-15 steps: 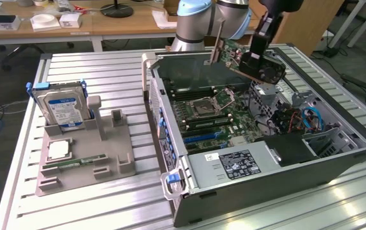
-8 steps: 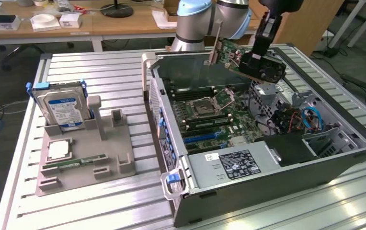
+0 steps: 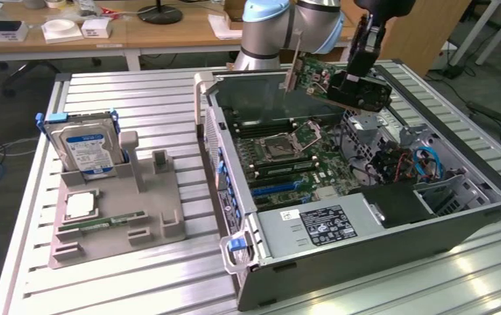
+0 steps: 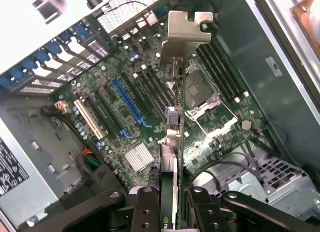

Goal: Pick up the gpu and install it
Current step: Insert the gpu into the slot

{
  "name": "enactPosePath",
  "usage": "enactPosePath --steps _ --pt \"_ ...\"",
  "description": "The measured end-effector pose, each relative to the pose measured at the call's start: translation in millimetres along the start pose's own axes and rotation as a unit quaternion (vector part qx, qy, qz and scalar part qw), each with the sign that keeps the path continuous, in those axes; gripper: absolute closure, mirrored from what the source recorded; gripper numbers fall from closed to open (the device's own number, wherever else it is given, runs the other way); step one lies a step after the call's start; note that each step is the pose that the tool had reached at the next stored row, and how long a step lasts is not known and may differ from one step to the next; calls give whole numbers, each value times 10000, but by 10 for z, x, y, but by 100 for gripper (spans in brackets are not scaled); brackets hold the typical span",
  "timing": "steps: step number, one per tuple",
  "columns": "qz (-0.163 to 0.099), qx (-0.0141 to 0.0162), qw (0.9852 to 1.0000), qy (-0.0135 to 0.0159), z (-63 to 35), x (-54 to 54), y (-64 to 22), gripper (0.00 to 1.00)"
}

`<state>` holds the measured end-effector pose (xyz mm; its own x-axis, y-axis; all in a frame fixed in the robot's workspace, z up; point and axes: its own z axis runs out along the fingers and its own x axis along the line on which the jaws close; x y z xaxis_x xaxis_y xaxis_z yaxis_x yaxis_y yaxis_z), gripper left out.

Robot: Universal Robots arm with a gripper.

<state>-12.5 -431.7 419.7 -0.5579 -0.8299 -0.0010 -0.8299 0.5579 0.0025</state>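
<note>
Exterior view first: a big metal table [image 3: 145, 92] with long ribs carries everything. The biggest thing on it is the computer case [image 3: 364, 262], which reaches from the middle out toward 4 o'clock. It lies on its side with the cover off. I think that is so the green motherboard [image 3: 286, 157] faces up and can be reached from above. The robot arm [image 3: 277, 26] leans in from 12 o'clock.

At 8 o'clock sits a grey holder [image 3: 159, 230] with slots in it. It props the blue-labelled hard drive [image 3: 84, 147] up on its edge, likely so the parts are easy to grab. A slim green memory stick [image 3: 101, 223] stands on its long edge in the holder too.

The gpu [image 3: 316, 73] is up in the air at about 1 o'clock, over the far end of the open case. It is tilted and touches nothing inside. The gripper [image 3: 351, 82] is clamped on it at one end.

From the wrist view, the black fingers [image 4: 145, 212] press one on each flat side, and the card stands on its thin edge between them. The silver bracket [image 4: 187, 37] is at the end far from the gripper. Holding the card this way keeps the bracket and the long edge free, I would guess. Below the card is the motherboard with a long blue slot [image 4: 127, 102]. The card is not in any slot yet.
</note>
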Motion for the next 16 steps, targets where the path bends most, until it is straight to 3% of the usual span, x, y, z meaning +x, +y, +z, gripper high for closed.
enactPosePath --steps 8,16 --pt "-517 -1 9987 1 3 1 -1 73" --pt "-1055 -1 9944 3 92 5 -4 73"
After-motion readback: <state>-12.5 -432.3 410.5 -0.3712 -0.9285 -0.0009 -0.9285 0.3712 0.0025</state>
